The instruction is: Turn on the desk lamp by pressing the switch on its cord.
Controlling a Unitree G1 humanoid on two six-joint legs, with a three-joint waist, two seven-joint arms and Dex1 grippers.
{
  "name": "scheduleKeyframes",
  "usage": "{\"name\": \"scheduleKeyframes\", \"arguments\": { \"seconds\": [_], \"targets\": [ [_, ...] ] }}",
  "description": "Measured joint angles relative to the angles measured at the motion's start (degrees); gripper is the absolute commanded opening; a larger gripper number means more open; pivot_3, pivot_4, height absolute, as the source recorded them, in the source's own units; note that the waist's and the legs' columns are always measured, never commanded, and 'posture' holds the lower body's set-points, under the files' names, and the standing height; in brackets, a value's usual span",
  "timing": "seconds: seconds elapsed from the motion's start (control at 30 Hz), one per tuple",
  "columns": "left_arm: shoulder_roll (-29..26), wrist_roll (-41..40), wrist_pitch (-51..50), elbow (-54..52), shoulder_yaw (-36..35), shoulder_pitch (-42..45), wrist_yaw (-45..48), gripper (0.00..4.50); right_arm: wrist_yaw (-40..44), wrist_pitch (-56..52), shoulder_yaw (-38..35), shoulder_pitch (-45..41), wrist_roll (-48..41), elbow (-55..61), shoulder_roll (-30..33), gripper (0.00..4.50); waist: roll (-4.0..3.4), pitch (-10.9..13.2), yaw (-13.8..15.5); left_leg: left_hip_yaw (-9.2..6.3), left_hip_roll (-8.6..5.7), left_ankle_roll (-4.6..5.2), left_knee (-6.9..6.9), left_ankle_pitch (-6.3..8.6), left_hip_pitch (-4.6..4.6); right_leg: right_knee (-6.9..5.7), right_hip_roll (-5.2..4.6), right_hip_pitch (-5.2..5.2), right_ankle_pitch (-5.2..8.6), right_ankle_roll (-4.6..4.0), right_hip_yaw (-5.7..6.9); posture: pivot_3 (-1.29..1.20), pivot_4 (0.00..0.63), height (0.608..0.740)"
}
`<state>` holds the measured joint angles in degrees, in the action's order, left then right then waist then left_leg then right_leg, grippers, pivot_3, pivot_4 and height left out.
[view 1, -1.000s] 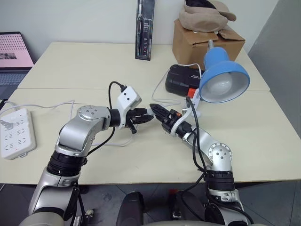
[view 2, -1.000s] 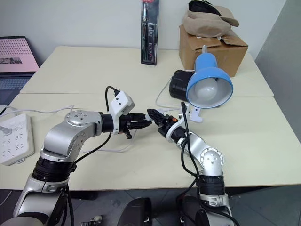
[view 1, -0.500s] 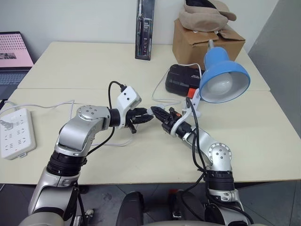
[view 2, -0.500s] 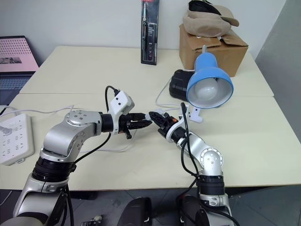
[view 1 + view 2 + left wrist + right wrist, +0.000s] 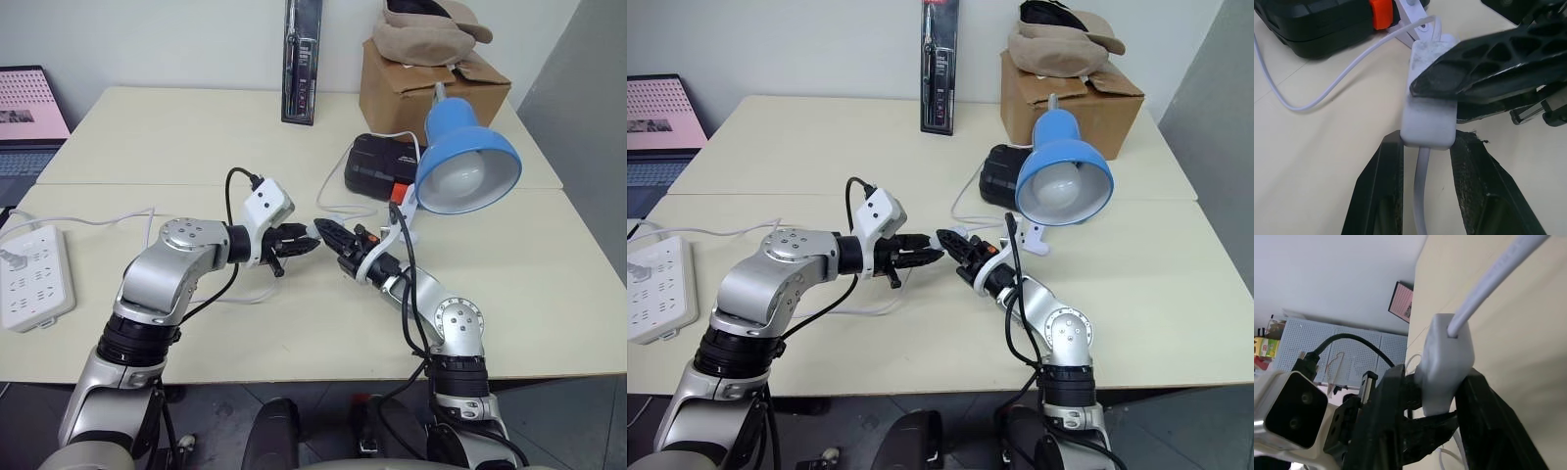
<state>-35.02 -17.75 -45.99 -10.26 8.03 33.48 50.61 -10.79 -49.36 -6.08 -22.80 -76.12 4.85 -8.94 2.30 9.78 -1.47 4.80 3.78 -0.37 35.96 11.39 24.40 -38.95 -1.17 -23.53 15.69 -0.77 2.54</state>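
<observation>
Beige table (image 5: 196, 137), lamp (image 5: 465, 166) unlit at two o'clock. Left gripper (image 5: 1422, 147) clamps the switch (image 5: 1428, 120) at centre, steadying it off the table. Right gripper (image 5: 325, 229) straddles it from three o'clock, one finger (image 5: 1488, 73) on its face, likely pressing.

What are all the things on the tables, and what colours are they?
desk lamp: one, blue shade, white inside, right side of the table.
switch: one, white, held up at the middle.
cord: one, thin white, running across the table.
power strip: one, white, left edge.
black case: one, black with an orange part, behind the lamp.
cardboard box: one, brown, far right corner.
cloth: one, beige, on the box.
long package: one, black, against the wall.
laptop: one, pink screen, far left.
tables: two, cream.
left gripper: black, shut on the switch.
right gripper: black, at the switch.
</observation>
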Motion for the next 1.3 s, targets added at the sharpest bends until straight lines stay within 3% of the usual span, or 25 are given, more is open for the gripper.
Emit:
{"name": "scheduleKeyframes", "arguments": {
  "seconds": [0.7, 0.93, 1.3],
  "targets": [
    [-0.03, -0.02, -0.02, 0.05, 0.01, 0.01, 0.0, 1.03, -0.6, -0.93, 0.4, 1.04, -1.09, 1.46, 0.81, 2.21, -0.01, 0.01, -0.01, 0.0, 0.0, 0.0, -0.01, 0.0, 0.01, 0.01, 0.0, -0.01, 0.0, 0.0, 0.01, 0.0, 0.15, 0.74],
    [-0.06, -0.09, 0.07, 0.02, 0.02, 0.11, 0.01, 1.03, -1.62, -0.94, 0.59, 1.44, -1.0, 1.17, 1.08, 0.46, -0.02, 0.02, -0.02, 0.0, 0.0, 0.0, -0.01, 0.0, 0.02, 0.01, 0.0, -0.02, 0.0, 0.0, 0.0, 0.0, 0.15, 0.74],
    [-0.08, -0.09, 0.08, 0.02, 0.02, 0.11, 0.03, 1.03, -1.65, -0.92, 0.61, 1.46, -1.03, 1.17, 1.08, 0.38, -0.03, 0.02, -0.02, 0.0, 0.0, 0.0, -0.01, 0.0, 0.03, 0.01, 0.0, -0.03, 0.0, 0.0, 0.01, 0.0, 0.15, 0.74]
  ]
}}
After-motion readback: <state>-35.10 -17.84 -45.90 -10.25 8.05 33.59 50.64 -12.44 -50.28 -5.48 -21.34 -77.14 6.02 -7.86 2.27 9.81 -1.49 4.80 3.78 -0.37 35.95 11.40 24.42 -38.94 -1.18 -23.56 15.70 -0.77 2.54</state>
